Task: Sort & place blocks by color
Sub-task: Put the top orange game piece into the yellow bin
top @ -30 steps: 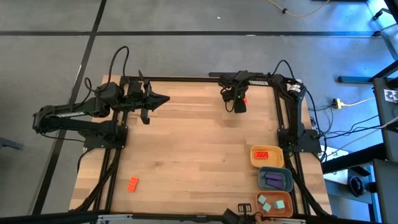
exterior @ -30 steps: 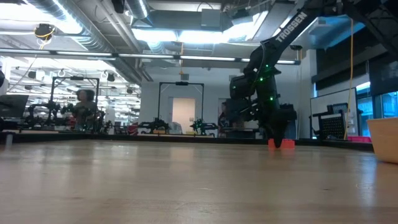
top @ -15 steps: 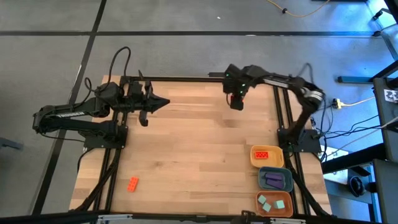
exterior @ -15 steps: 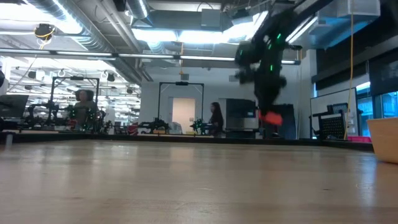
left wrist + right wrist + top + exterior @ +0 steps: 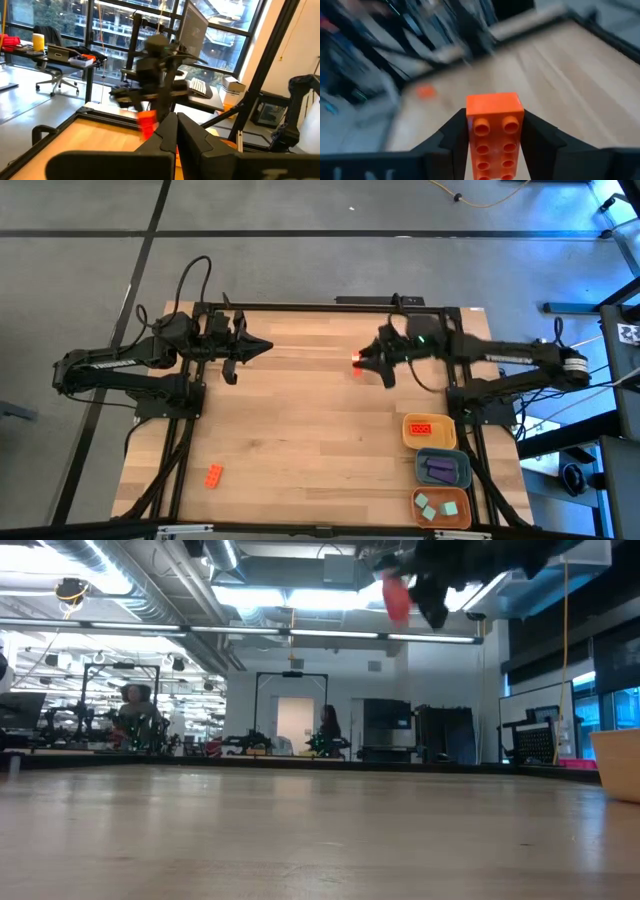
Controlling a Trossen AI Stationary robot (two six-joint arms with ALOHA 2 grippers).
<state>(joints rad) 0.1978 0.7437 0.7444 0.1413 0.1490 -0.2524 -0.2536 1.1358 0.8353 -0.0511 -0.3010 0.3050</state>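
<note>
Above bare wooden table (image 5: 300, 430), right gripper (image 5: 362, 361) clamps orange-red block (image 5: 494, 132).

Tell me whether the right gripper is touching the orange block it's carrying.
Touching. The right wrist view shows the orange block pinched between both fingers of the right gripper.

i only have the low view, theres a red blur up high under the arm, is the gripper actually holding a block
Observer: Yes. In the right wrist view, the right gripper is clamped on an orange-red studded block, a finger on each side.
Operator: where is it over the table
Observer: In the high view it is above the far middle of the wooden table.
Operator: any blocks left down there
Observer: One small orange-red block lies near the front left corner.
Operator: left arm busy
Observer: No, the left gripper waits at the far left, shut.
</note>
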